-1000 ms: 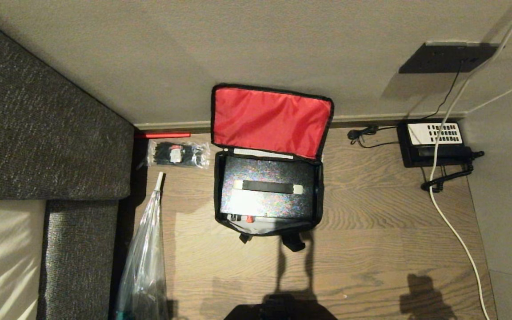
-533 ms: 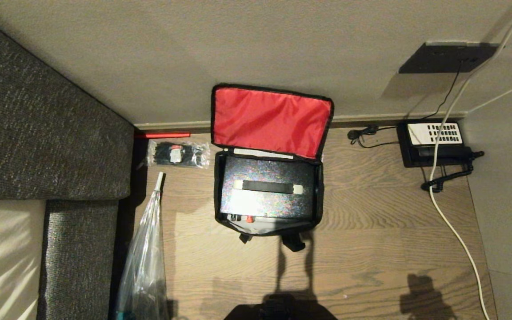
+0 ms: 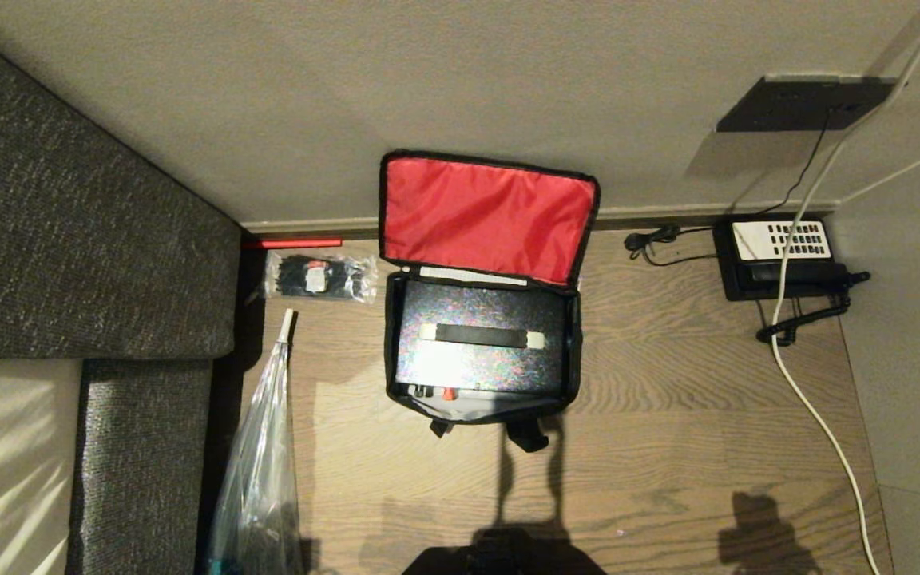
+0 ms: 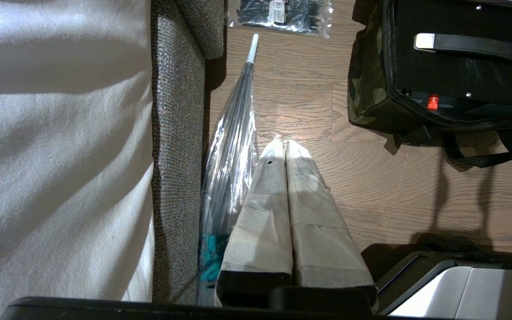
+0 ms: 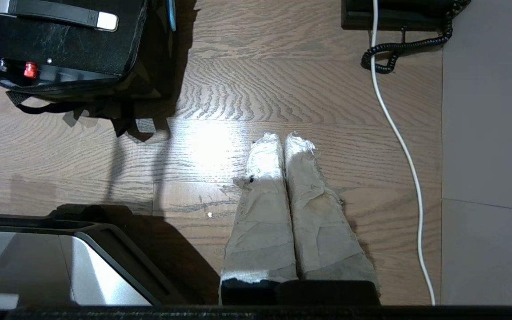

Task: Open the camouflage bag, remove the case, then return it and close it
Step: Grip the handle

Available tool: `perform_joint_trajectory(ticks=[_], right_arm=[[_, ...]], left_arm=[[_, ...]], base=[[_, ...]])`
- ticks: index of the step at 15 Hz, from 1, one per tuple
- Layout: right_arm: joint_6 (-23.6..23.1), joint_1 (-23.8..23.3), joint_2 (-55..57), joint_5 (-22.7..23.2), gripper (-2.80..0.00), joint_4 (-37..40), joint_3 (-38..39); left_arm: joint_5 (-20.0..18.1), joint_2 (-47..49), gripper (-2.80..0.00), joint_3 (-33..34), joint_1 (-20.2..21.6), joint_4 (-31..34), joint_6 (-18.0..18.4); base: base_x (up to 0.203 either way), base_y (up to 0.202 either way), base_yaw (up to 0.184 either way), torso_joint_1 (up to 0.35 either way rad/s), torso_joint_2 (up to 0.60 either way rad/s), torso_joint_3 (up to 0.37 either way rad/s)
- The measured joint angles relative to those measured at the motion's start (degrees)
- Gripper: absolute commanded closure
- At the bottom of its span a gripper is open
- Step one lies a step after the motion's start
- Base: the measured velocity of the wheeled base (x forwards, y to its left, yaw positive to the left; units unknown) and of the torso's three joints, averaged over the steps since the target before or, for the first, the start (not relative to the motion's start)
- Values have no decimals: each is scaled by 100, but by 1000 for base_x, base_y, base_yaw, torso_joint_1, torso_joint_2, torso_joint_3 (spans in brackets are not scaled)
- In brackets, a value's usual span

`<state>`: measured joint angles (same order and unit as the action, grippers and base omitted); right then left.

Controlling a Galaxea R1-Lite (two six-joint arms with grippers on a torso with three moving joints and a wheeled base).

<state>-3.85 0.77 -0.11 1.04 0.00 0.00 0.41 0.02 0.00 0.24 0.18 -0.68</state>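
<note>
Nothing has moved since the earlier frames: bag, case and clutter all sit where they were, and neither of my arms has stirred. From my head view the camouflage bag (image 3: 482, 351) lies on the wooden floor (image 3: 668, 447) against the wall (image 3: 460, 96), with its lid (image 3: 485, 217) thrown back so the red lining faces up. So the opening is done, as I judge it. Inside, the case (image 3: 477, 345) lies flat and fills the bag almost to its sides, its strap handle (image 3: 481, 335) running across the top and a small red dot near the front edge. Whether it has been out and gone back in, or has not yet been lifted at all, I cannot tell from how it lies. At the least, the lid is not yet closed.

My left gripper (image 4: 285, 146) hangs over bare floor with its padded fingers pressed together and empty, beside a clear plastic sleeve (image 4: 234, 133) along the sofa (image 4: 178, 133), well short of the bag. My right gripper (image 5: 284, 140) is likewise squeezed closed on nothing, above the floor between the bag and a white cable (image 5: 398, 133). Off to the right a black telephone (image 3: 779, 259) sits by the wall, and a packet of cable ties (image 3: 318, 276) lies left of the bag
</note>
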Motion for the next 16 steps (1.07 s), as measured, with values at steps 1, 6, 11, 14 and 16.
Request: perform_joint_trajectory(ticks=[1, 6, 11, 14, 16], right_arm=[[3, 0, 0, 0, 0, 0, 0], [2, 0, 1, 4, 0, 2, 0], [16, 0, 1, 0, 0, 123, -29], [13, 0, 1, 0, 0, 182, -53], [13, 0, 1, 4, 0, 282, -74]], left_arm=[[0, 0, 0, 0, 0, 0, 0], [0, 0, 0, 0, -1, 0, 2], [0, 0, 0, 0, -2, 0, 0], [0, 0, 0, 0, 0, -2, 0], [0, 0, 0, 0, 0, 0, 1]], base=[[0, 0, 0, 0, 0, 0], [0, 0, 0, 0, 0, 0], [0, 0, 0, 0, 0, 0], [0, 0, 0, 0, 0, 0], [0, 0, 0, 0, 0, 0]])
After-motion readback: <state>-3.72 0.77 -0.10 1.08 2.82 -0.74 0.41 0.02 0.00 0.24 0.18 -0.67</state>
